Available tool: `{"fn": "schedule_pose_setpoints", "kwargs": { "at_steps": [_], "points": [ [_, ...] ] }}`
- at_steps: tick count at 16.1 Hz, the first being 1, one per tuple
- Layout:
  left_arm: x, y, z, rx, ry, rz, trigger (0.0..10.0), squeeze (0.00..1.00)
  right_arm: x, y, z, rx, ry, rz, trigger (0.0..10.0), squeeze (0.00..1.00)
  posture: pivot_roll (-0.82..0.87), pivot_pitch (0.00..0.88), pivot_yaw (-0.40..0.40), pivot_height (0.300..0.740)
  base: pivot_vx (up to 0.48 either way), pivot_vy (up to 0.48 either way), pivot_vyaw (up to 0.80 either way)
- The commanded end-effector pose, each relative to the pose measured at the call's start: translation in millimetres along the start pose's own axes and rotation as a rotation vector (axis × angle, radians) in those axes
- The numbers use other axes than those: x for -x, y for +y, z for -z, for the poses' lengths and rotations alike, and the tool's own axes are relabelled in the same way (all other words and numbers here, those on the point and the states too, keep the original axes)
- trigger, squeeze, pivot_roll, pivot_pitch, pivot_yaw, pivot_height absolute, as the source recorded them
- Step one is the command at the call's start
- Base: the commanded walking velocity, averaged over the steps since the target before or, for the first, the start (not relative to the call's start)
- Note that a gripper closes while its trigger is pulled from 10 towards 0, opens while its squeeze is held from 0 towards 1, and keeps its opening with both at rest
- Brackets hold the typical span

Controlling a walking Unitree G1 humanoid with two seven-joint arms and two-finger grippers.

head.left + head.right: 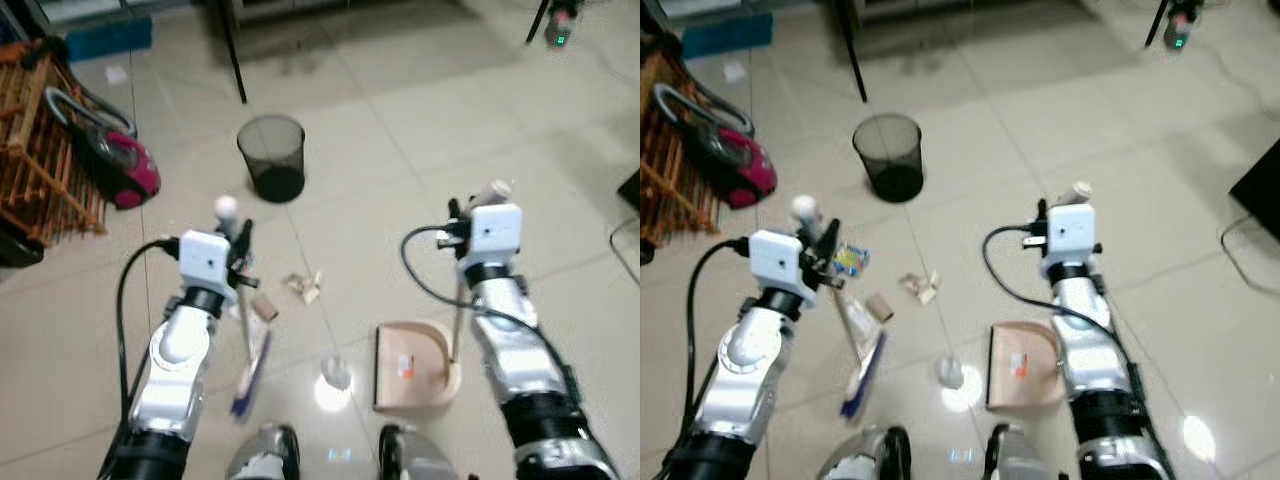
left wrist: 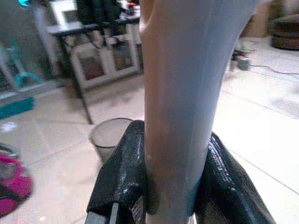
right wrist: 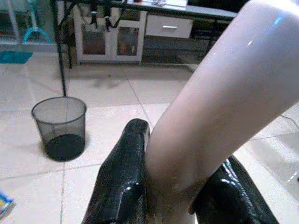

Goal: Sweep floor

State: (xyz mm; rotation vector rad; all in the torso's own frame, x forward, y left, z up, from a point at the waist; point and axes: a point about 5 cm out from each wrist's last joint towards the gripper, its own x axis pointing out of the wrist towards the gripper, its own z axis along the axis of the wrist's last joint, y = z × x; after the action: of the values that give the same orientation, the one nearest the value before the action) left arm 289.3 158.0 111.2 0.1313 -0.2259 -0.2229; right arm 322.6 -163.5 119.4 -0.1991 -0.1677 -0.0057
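I am clamping my left gripper (image 2: 173,186) on the pale handle of the broom (image 1: 247,355), its black fingers (image 2: 120,177) pressing the shaft from both sides, and the brush head is resting on the tiles below and just inboard of that gripper, near my feet. My right gripper (image 3: 175,186) is squeezing the pale handle of the dustpan (image 1: 415,365) in the same way, and the beige pan is sitting flat on the floor directly under it, with a small orange scrap lying inside. Between the two grippers, close to my feet, a small whitish piece of litter (image 1: 335,373) is lying on the shiny tile. A little farther out, between and ahead of the grippers, crumpled paper scraps (image 1: 305,287) and a small brown cardboard bit (image 1: 264,307) are lying near the broom shaft. Beyond those, ahead of my left gripper, a black mesh wastebasket (image 1: 272,157) is standing upright. Out to the far left of it a magenta vacuum cleaner (image 1: 122,165) is resting beside a wooden rack (image 1: 40,150).
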Motion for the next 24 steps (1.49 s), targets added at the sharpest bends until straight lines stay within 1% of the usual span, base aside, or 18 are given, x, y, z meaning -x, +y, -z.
{"fn": "schedule_pose_setpoints", "kwargs": {
  "at_steps": [1, 2, 3, 4, 6, 8, 9, 11, 12, 13, 14, 16, 18, 19, 20, 21, 23, 24],
  "points": [
    [1.5, -5.5, 0, 0.003, -0.023, 0.027, 10.0, 0.00, 3.4, 9.2, 4, 0.035, 0.001, -0.014, 10.0, 0.00, -0.01, 0.335, 0.079, 0.740, 0.000, 0.000, 0.00],
    [1.3, -9.0, 2, 0.004, -0.024, 0.038, 10.0, 0.00, 6.0, 14.5, 7, 0.059, 0.009, -0.003, 10.0, 0.00, -0.01, 0.343, 0.079, 0.740, 0.000, 0.000, 0.00],
    [0.7, -11.6, 4, -0.008, -0.037, 0.044, 10.0, 0.00, 7.8, 17.9, 10, 0.060, 0.011, 0.030, 10.0, 0.00, -0.01, 0.348, 0.078, 0.740, 0.000, 0.000, 0.00],
    [0.7, -12.8, 6, -0.010, -0.036, 0.046, 10.0, 0.00, 8.9, 20.2, 11, 0.045, 0.017, 0.044, 10.0, 0.00, -0.02, 0.352, 0.078, 0.740, 0.000, 0.000, 0.00],
    [-1.1, -22.3, 12, 0.004, -0.026, 0.067, 10.0, 0.00, 12.5, 29.8, 16, -0.012, 0.047, 0.088, 10.0, 0.00, -0.02, 0.353, 0.077, 0.740, 0.000, 0.000, 0.00],
    [-2.7, -27.2, 13, 0.025, -0.028, 0.073, 10.0, 0.00, 13.7, 32.3, 17, -0.038, 0.056, 0.114, 10.0, 0.00, -0.02, 0.354, 0.077, 0.740, 0.000, 0.000, 0.00],
    [-4.7, -29.5, 13, 0.048, -0.029, 0.071, 10.0, 0.00, 14.3, 34.2, 17, -0.068, 0.068, 0.128, 10.0, 0.00, -0.03, 0.353, 0.078, 0.740, 0.000, 0.000, 0.00],
    [-12.5, -34.4, 11, 0.172, -0.035, 0.034, 10.0, 0.00, 15.1, 40.7, 18, -0.152, 0.094, 0.147, 10.0, 0.00, -0.03, 0.349, 0.080, 0.740, 0.000, 0.000, 0.00],
    [-14.0, -36.0, 10, 0.212, -0.038, 0.024, 10.0, 0.00, 14.9, 42.0, 18, -0.169, 0.099, 0.152, 10.0, 0.00, -0.03, 0.348, 0.080, 0.740, 0.000, 0.000, 0.00],
    [-14.8, -37.1, 10, 0.233, -0.040, 0.024, 10.0, 0.00, 14.7, 42.9, 18, -0.178, 0.101, 0.154, 10.0, 0.00, -0.03, 0.348, 0.080, 0.740, 0.000, 0.000, 0.00],
    [-16.9, -41.8, 7, 0.294, -0.052, 0.037, 10.0, 0.00, 13.7, 47.1, 17, -0.190, 0.103, 0.143, 10.0, 0.00, -0.03, 0.347, 0.081, 0.740, 0.000, 0.000, 0.00],
    [-18.5, -44.3, 4, 0.336, -0.063, 0.042, 10.0, 0.00, 13.0, 48.3, 17, -0.197, 0.106, 0.138, 10.0, 0.00, -0.03, 0.343, 0.078, 0.740, 0.000, 0.000, 0.00],
    [-20.9, -48.1, -1, 0.381, -0.083, 0.084, 10.0, 0.00, 12.4, 49.1, 17, -0.199, 0.105, 0.130, 10.0, 0.00, -0.03, 0.339, 0.077, 0.740, 0.000, 0.000, 0.00],
    [-20.9, -57.2, -6, 0.405, -0.092, 0.208, 10.0, 0.00, 10.9, 48.8, 17, -0.205, 0.104, 0.120, 10.0, 0.00, -0.03, 0.325, 0.073, 0.740, 0.000, 0.000, 0.00],
    [-20.2, -59.7, -7, 0.410, -0.093, 0.247, 10.0, 0.00, 10.4, 48.4, 17, -0.207, 0.104, 0.117, 10.0, 0.00, -0.03, 0.325, 0.073, 0.740, 0.000, 0.000, 0.00],
    [-20.3, -60.4, -11, 0.394, -0.107, 0.322, 10.0, 0.00, 8.4, 44.1, 17, -0.214, 0.102, 0.121, 10.0, 0.00, -0.03, 0.295, 0.076, 0.740, 0.000, 0.000, 0.00],
    [-25.7, -53.4, -21, 0.348, -0.143, 0.382, 10.0, 0.00, 6.0, 34.2, 17, -0.221, 0.102, 0.144, 10.0, 0.00, -0.03, 0.271, 0.077, 0.740, 0.000, 0.000, 0.00],
    [-28.6, -51.5, -24, 0.339, -0.152, 0.395, 10.0, 0.00, 5.4, 31.1, 18, -0.220, 0.102, 0.149, 10.0, 0.00, -0.04, 0.252, 0.079, 0.740, 0.000, 0.000, 0.00]
  ]
}}
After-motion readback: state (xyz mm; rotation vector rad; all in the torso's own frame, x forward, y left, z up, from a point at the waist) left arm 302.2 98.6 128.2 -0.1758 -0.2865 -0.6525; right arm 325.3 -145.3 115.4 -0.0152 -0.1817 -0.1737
